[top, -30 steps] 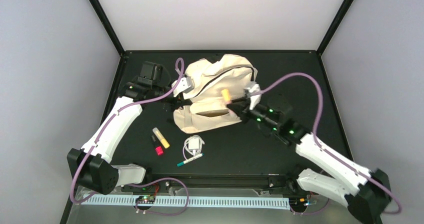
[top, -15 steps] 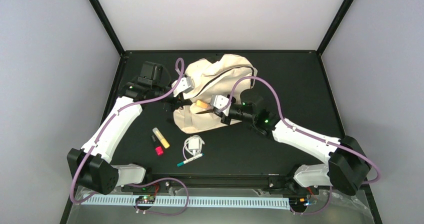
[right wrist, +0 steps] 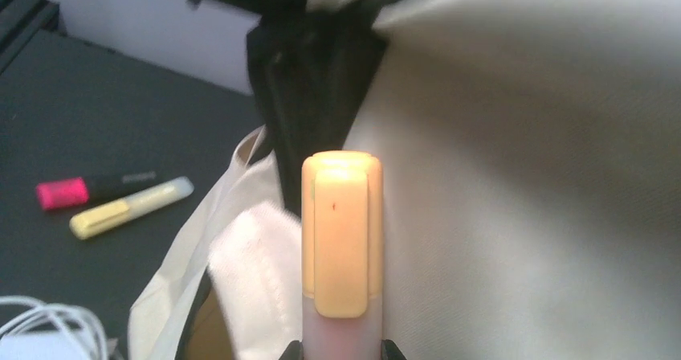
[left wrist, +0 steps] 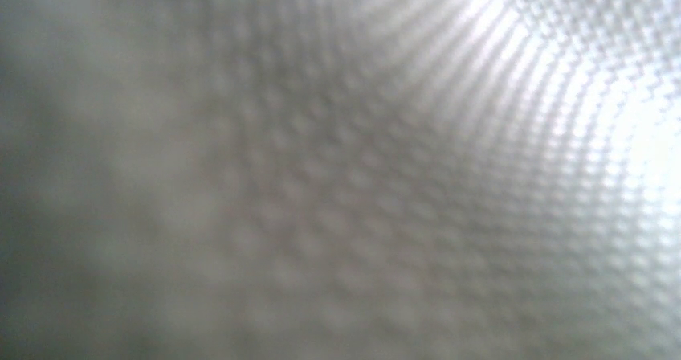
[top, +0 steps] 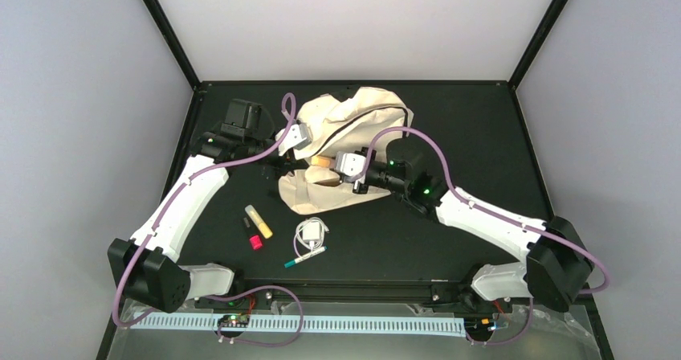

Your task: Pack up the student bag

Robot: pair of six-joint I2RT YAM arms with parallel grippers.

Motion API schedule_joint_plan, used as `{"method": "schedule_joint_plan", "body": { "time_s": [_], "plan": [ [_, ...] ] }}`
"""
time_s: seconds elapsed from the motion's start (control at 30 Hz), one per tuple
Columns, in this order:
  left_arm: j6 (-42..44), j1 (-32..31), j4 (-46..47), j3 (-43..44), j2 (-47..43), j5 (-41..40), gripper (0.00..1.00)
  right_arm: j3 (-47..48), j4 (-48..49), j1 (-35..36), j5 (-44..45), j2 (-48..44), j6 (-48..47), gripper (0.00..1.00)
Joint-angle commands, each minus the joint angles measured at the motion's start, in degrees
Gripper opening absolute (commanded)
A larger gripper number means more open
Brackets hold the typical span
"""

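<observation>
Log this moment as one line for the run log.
right gripper: shut on orange highlighter, tip at student bag pocket mouth | left gripper: at student bag edge, cannot tell if pinching it

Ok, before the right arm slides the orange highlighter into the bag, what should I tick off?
1. Right gripper shut on the orange highlighter: ok.
2. Highlighter pointing cap-first at the student bag: ok.
3. Left gripper pinching the bag's fabric: cannot tell, its camera shows only blurred cloth.
4. Pocket mouth open ahead of the cap: cannot tell.
5. Pink highlighter, yellow highlighter, charger and green pen lying apart from both arms: ok.
</observation>
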Motion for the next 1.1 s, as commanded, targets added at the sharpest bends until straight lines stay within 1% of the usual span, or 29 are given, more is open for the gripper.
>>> {"method": "schedule_joint_plan", "body": {
  "time_s": [0.0,0.13,0.23,0.3,0.33,0.37,0.4,0.43,0.47,0.5,0.6,0.63,0.73,0.8,0.9,0.93,1.0,1.07],
  "plan": [
    [1.0,0.1,1.9,1.9,-1.2,1.6,0.02,-2.3,1.1,0.0,0.2,2.6,-0.6,0.13],
    [1.0,0.1,2.1,2.2,-1.1,1.4,0.02,-4.0,-2.3,0.0,-0.3,1.4,0.5,0.13],
    [1.1,0.1,1.9,2.3,-1.1,1.3,0.02,-4.3,-7.4,0.0,0.6,0.3,0.5,0.14],
    [1.1,0.1,1.8,2.4,-1.1,1.1,0.02,-3.6,-12.1,0.0,1.8,0.0,0.5,0.18],
    [1.2,0.1,1.7,2.4,-1.1,1.1,0.02,-2.8,-14.6,0.1,3.0,-0.2,0.7,0.22],
    [1.2,0.1,1.7,2.4,-1.1,1.1,0.02,-1.9,-16.8,0.0,4.1,-0.4,1.1,0.26],
    [1.2,0.1,1.7,2.4,-1.1,1.1,0.02,-1.1,-18.7,0.1,5.3,-0.6,1.5,0.34],
    [1.2,0.1,1.7,2.4,-1.1,1.1,0.02,-0.3,-20.1,0.0,6.6,-0.8,1.8,0.47],
    [1.1,0.1,1.8,2.4,-1.1,1.1,0.01,0.5,-21.2,0.0,7.6,-1.0,2.3,0.57],
    [1.1,0.1,1.8,2.4,-1.0,1.1,0.02,1.9,-22.5,0.1,8.3,-1.2,2.9,0.64],
    [0.8,0.1,2.1,2.5,-1.0,1.1,0.02,5.6,-25.5,0.4,7.8,-1.8,7.0,0.89],
    [0.7,0.1,2.1,2.5,-1.1,1.0,0.02,6.7,-25.9,0.9,8.2,-2.1,8.7,0.92],
    [0.6,0.1,2.1,2.5,-1.1,0.4,0.02,8.8,-26.0,4.8,12.5,-3.2,14.3,0.92],
    [0.6,0.1,1.9,2.4,-1.1,-0.1,0.02,8.9,-26.0,8.7,13.3,-3.4,17.2,0.91],
    [0.4,0.1,2.1,2.3,-0.9,-0.9,0.02,8.7,-28.6,15.2,9.6,-2.0,16.3,0.9],
    [0.3,0.1,2.2,2.3,-0.8,-1.1,0.02,8.8,-30.0,17.0,6.9,-0.5,15.0,0.89],
    [0.0,0.1,2.3,2.2,-0.7,-1.2,0.02,8.4,-29.3,19.4,0.1,2.5,13.5,0.89],
    [-0.4,0.1,2.7,2.2,-0.6,-1.1,0.02,7.8,-27.0,21.1,-2.7,5.8,11.5,0.88]
  ]
}}
